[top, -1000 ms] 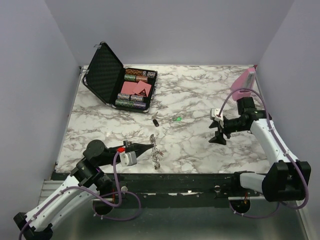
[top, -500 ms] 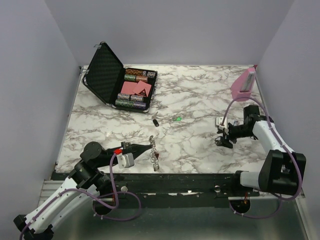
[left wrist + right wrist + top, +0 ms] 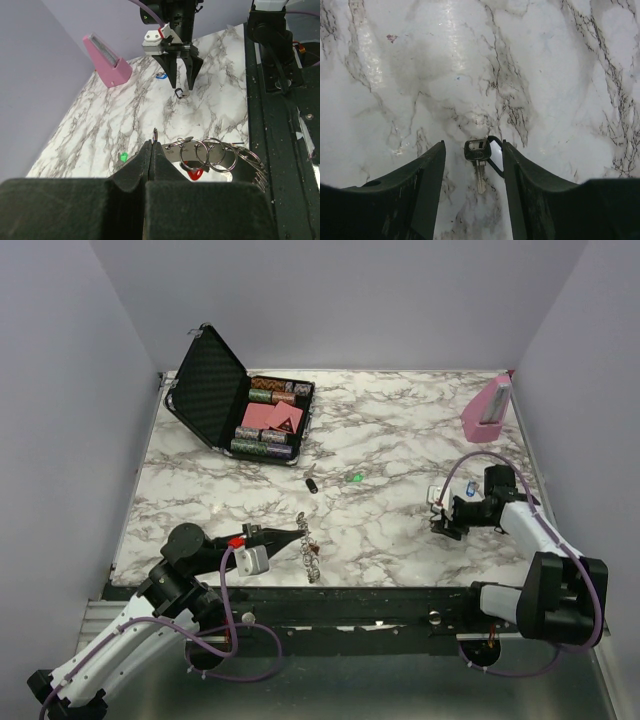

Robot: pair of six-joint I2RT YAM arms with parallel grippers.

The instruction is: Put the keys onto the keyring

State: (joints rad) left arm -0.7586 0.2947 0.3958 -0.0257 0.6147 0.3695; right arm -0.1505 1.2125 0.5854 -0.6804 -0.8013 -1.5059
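table (image 3: 400,420): white marble, grey veins | walls (image 3: 350,300): plain lilac

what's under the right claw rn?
A dark-headed key lies flat on the marble table, between the fingers of the open right claw. Its black loop meets one finger's edge; whether they touch can't be told.

Top view, right of centre: the small black-headed metal key (image 3: 478,151) was not discernible under the right gripper (image 3: 445,527). Left wrist view: the blurred left gripper (image 3: 151,145) filled the lower frame, hiding part of the silvery metal chain keyring (image 3: 216,154). The blue-headed key (image 3: 160,76) was partly hidden.
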